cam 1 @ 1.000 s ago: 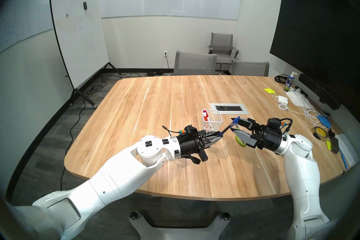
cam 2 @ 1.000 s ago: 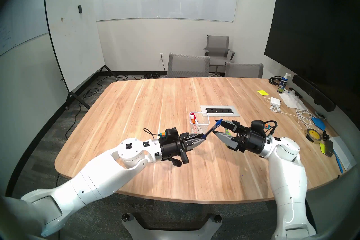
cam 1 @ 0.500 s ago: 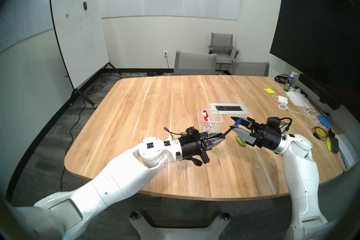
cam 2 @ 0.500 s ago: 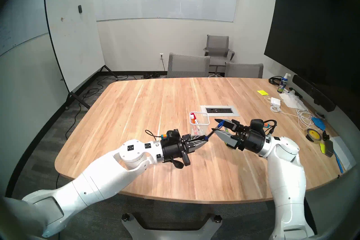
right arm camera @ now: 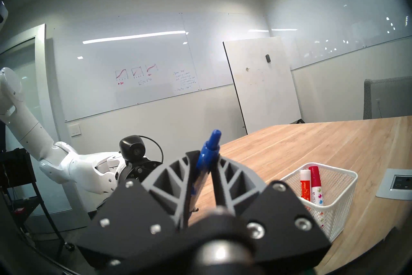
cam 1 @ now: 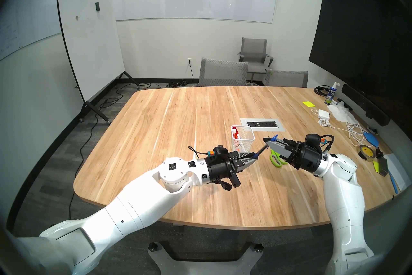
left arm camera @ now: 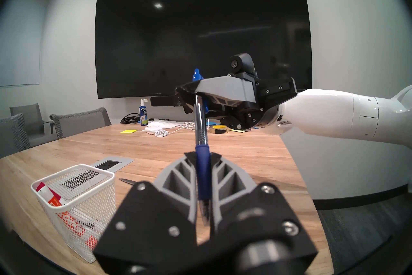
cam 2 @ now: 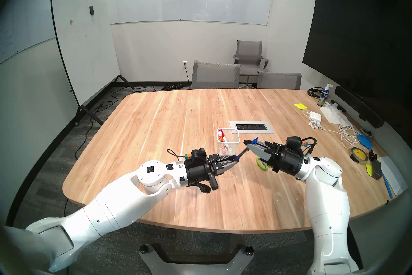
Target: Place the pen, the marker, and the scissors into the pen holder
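Two grippers have the pen [left arm camera: 201, 131] at once: our left gripper [left arm camera: 202, 157] is clamped on its dark blue grip end, and our right gripper [right arm camera: 204, 157] has its fingers pinched around the clicker end. If either arm pulls before the other lets go, we risk bending the pen or flicking it past the pen holder [cam 1: 243, 141], which stands just beyond our left fingertips.

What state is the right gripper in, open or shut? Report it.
Shut on the pen. The right gripper has both fingers pressed against the blue barrel, whose clicker end pokes out past the tips; the left gripper clamps the other end.
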You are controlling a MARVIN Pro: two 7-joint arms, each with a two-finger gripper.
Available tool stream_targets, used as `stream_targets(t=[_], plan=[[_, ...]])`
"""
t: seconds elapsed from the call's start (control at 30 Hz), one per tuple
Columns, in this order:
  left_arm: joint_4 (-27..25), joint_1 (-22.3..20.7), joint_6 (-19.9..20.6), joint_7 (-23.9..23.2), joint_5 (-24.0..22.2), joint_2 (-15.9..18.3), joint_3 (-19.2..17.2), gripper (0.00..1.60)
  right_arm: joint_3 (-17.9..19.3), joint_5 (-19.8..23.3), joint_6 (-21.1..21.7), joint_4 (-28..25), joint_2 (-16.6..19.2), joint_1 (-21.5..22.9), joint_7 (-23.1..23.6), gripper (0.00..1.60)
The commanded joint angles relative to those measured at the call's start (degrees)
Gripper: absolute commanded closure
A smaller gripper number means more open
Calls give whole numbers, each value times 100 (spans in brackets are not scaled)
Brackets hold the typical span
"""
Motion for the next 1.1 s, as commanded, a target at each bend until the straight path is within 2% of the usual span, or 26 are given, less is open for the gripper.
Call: stream_targets(t=[0.0,0.07,0.6,1.07], plan=[[-147,-70,108,23,-21,-74,5,160,46,-6,-16,-93,-2,53,-62,146],[-137,-86,135,42,23,-82,26,160,55,-16,4,-121,-16,49,-93,160],[139,-209,154,-12,26,-287,182,160,98,-48,233,-404,-185,36,-288,160],[239,-239,188,14,-104,-328,236,160,127,-100,306,-528,-265,-16,-324,160]])
